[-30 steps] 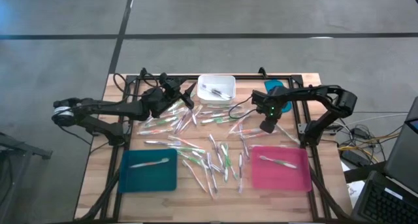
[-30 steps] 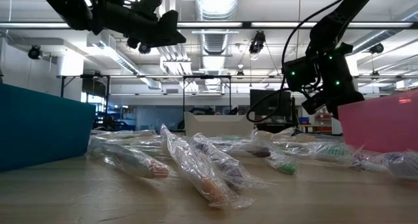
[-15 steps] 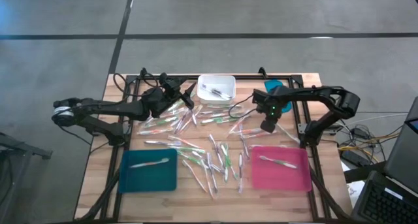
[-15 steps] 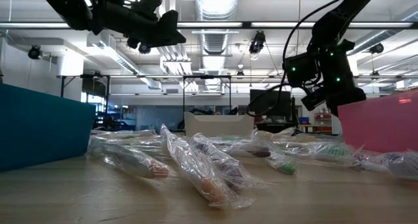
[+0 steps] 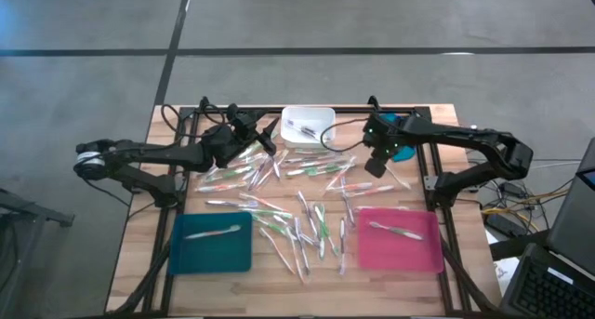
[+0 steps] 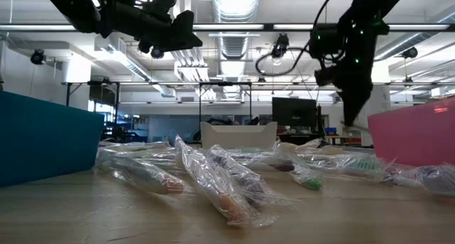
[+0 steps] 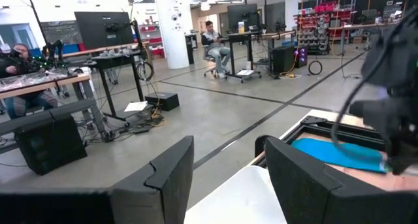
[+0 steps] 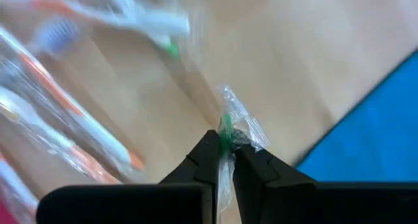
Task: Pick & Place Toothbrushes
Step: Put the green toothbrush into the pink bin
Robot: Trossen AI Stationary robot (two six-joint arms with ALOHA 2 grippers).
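Many wrapped toothbrushes [image 5: 307, 203] lie scattered over the wooden table's middle. One toothbrush each lies in the teal tray [image 5: 186, 254] and the pink tray [image 5: 423, 254]. Left of the white bin [image 5: 308, 124], my left gripper [image 5: 268, 139] hangs open and level above the table with nothing between its fingers [image 7: 163, 178]. Right of the bin, my right gripper [image 5: 376, 168] points steeply down above the pile. It is shut on one wrapped toothbrush [image 8: 226, 125] with a green part. My right gripper pinches the wrapped toothbrush between its two fingers [image 8: 208, 152], coming from above and pointing down. The green end and its crumpled clear wrapper [image 8: 238, 123] stick out just past the fingertips, above the table top. The rest of it sticks out from the fingers toward the near right.
A blue flat piece [image 5: 395, 124] lies at the far right, close behind my right gripper. A few items lie in the white bin. Cables run along the table's far edge. A laptop [image 5: 558, 263] stands off the table's right side.
My right gripper has risen from just above the pile and tipped more steeply downward, moving slightly toward the far edge, still shut, carrying the wrapped toothbrush up with it.
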